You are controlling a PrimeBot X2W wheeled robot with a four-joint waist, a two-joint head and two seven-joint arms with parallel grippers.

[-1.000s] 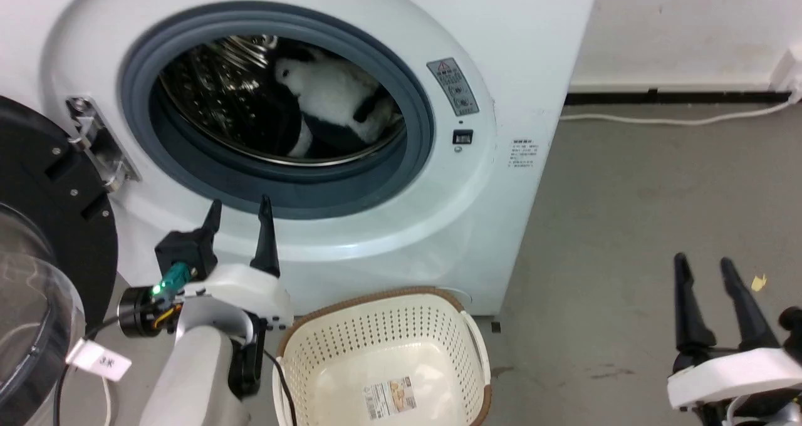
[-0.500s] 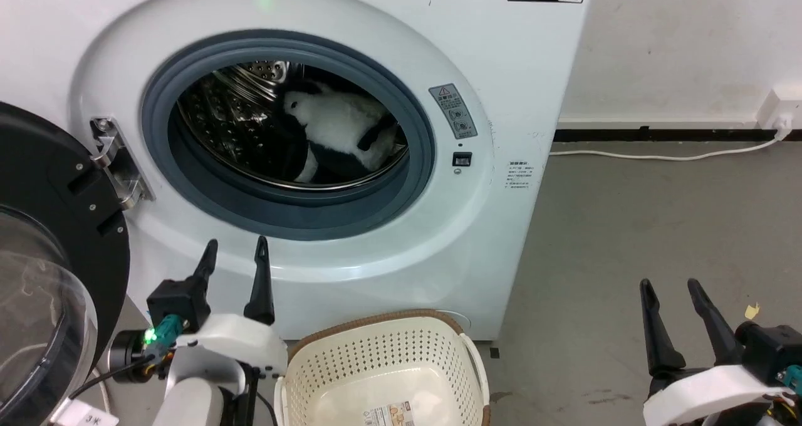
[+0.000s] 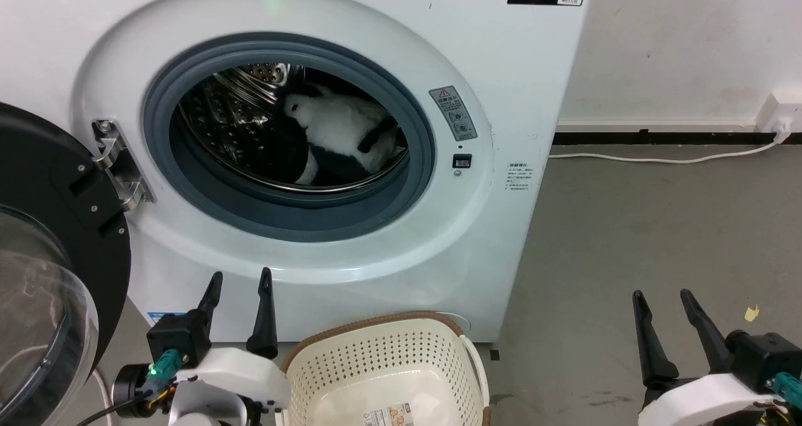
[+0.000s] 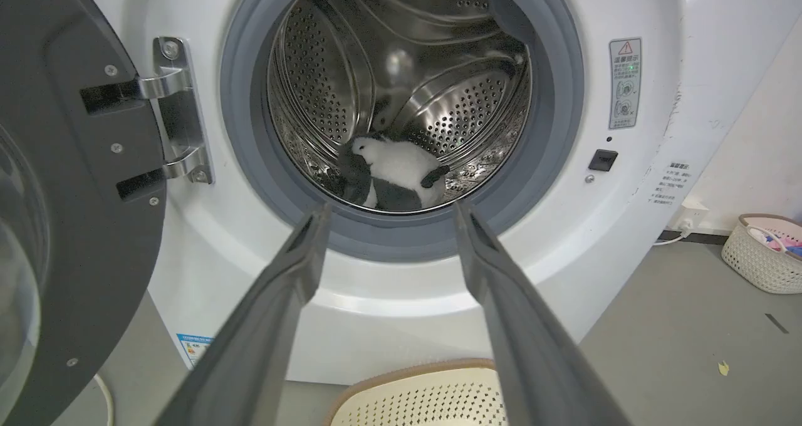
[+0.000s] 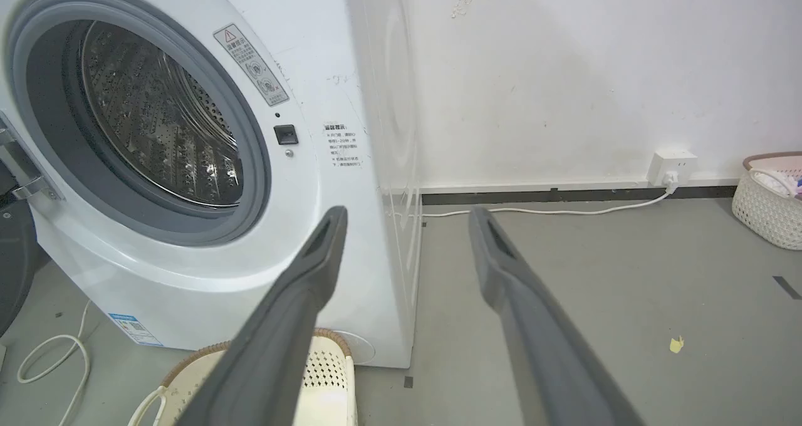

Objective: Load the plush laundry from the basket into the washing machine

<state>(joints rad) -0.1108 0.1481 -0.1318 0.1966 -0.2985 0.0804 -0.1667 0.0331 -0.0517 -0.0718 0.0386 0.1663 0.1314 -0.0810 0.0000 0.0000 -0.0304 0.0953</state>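
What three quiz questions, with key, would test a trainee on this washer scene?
1. True or false: the plush laundry lies inside the drum of the washing machine.
2. The basket stands: A) on top of the machine; B) on the floor in front of it; C) inside the drum.
3. Fill in: the left claw and right claw are both ____, holding nothing.
Key: 1 true; 2 B; 3 open.

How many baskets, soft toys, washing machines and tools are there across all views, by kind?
Baskets: 2, the cream basket in front of the machine and a second basket near the wall
Penguin soft toy: 1, in the drum
Washing machine: 1
Tools: 2, left tool and right tool, both open
Total: 6
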